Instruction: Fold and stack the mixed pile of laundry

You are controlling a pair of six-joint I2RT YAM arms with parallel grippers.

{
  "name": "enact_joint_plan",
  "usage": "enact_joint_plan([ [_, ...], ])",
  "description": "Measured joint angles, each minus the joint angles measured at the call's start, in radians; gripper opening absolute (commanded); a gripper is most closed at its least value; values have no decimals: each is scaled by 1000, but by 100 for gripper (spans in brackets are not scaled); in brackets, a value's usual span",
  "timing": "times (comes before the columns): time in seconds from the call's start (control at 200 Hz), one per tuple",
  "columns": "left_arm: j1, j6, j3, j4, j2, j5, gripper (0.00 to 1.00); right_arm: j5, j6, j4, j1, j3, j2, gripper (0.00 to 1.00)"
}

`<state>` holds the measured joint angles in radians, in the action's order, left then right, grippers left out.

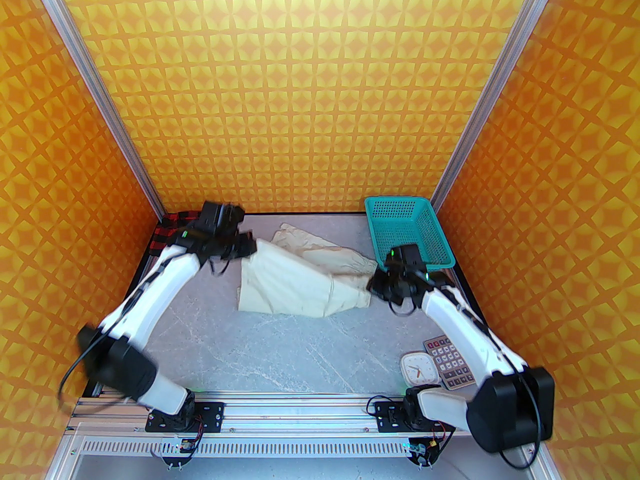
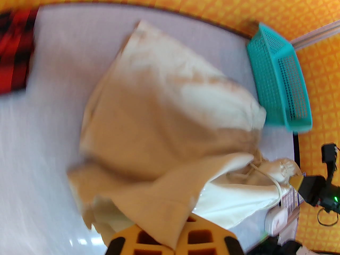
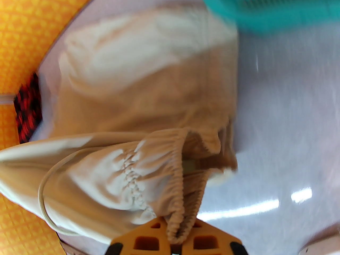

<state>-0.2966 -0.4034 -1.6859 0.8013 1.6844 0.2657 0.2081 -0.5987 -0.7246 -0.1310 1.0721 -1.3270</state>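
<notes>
Cream trousers (image 1: 295, 278) lie stretched across the middle of the tabletop (image 1: 250, 348), drawn taut between two pinching hands. The left hand (image 1: 247, 248), at about ten o'clock of the garment, is pressed together on a fold of cloth. The right hand (image 1: 377, 283), at three o'clock, nips the gathered waistband between its fingers, a loose drawstring trailing beside it.

The fabric looks light, limp and prone to sagging, so it should hold no crease unless laid flat. The thick elastic waistband and the hems are likely the surest places to grip; the drawstring could snag.

The checked shirt (image 1: 162, 235) lies folded flat in the far corner at ten o'clock, well apart from the trousers, largely hidden behind the left arm and cut off in the left wrist view. A teal basket (image 1: 395, 200) stands at two o'clock, a small clock (image 1: 419, 368) and calculator (image 1: 450, 360) at five.

Both wrist views are blurred. Whether the left hand holds a leg hem or a side seam cannot be told.
</notes>
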Motion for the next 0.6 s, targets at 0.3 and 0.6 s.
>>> enact_joint_plan([
  [0.3, 39, 64, -555, 4, 472, 78, 0, -24, 13, 95, 23, 158, -216, 2],
  [0.6, 57, 50, -904, -13, 876, 131, 8, -87, 13, 152, 23, 217, -391, 8],
])
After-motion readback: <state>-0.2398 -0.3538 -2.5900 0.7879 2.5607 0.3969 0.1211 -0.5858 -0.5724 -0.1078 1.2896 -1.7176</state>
